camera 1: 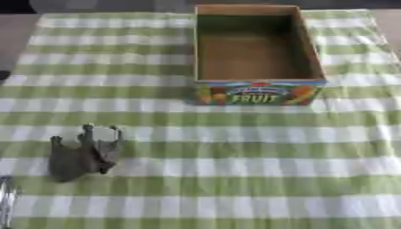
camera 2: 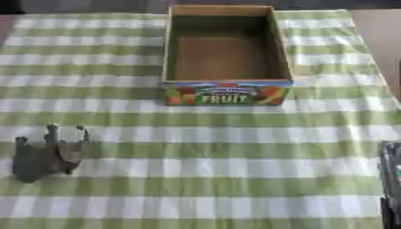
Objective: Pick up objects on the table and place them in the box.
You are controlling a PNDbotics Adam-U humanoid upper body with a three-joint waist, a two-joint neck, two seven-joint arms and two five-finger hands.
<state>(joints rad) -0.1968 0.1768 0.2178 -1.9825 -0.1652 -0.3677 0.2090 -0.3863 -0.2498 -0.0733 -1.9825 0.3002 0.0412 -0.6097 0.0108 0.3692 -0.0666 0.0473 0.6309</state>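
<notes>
One object waits for me: a grey toy animal (camera 1: 82,154), lying on its side with stubby legs up, on the near-left part of the desk (camera 1: 235,179), well apart from the box (camera 1: 258,49). It looks like moulded plastic or rubber, light and stiff, I judge; the thick body seems the best place to take hold, not the thin legs. The cardboard box is open, empty inside, with a printed fruit front. A green-and-white checked cloth (camera 2: 235,147) covers the desk. My left hand (camera 1: 6,201) and right hand (camera 2: 391,179) barely show at the edges; whether the fingers are spread or curled I cannot tell.
</notes>
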